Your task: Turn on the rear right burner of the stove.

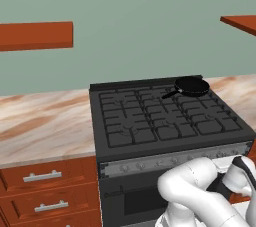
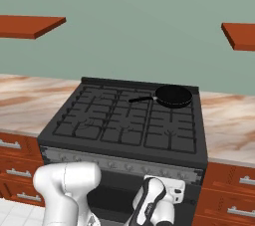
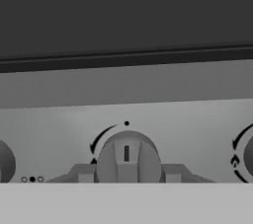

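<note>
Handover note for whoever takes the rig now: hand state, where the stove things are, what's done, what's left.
Hand: low at the stove's front knob strip, fingertips on either side of one round knob, open around it; contact can't be told.
Knob: its mark points straight up at the dot above.
Rear right burner: a black frying pan sits on it, handle pointing left; no flame visible.
Done: hand lined up on a knob.
Left: confirm this knob belongs to the rear right burner, close on it, turn it.
</note>
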{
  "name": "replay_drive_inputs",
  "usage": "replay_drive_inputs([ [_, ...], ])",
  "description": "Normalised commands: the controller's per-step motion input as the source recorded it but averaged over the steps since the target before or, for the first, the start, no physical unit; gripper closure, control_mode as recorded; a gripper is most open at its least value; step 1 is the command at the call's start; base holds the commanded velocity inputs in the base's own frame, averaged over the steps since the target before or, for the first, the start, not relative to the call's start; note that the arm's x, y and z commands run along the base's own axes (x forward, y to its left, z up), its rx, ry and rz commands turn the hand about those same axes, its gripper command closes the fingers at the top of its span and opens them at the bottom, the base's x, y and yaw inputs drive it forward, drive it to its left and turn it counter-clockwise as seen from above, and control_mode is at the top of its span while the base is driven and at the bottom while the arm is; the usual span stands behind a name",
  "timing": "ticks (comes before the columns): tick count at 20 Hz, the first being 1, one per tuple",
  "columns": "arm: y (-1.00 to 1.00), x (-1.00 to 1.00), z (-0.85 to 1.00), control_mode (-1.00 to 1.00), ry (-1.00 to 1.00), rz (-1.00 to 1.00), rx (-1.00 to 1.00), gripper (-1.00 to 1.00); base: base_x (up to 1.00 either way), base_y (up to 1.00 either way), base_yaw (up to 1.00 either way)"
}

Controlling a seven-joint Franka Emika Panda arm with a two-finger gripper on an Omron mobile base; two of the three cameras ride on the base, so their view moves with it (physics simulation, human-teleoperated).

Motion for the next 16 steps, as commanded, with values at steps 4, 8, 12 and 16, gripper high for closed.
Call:
replay_drive_inputs([
  [4,0.09,0.18,0.0,-1.0,0.04,0.0,0.0,1.0,0.0,0.0,0.0],
  [8,0.0,0.09,-0.03,-1.0,0.07,0.0,0.0,1.0,0.0,0.0,0.0],
  [12,0.0,0.0,-0.04,-1.0,0.0,0.02,-0.06,1.0,0.0,0.0,0.0],
  [16,0.0,0.07,-0.14,-1.0,0.0,0.06,-0.28,1.0,0.0,0.0,0.0],
])
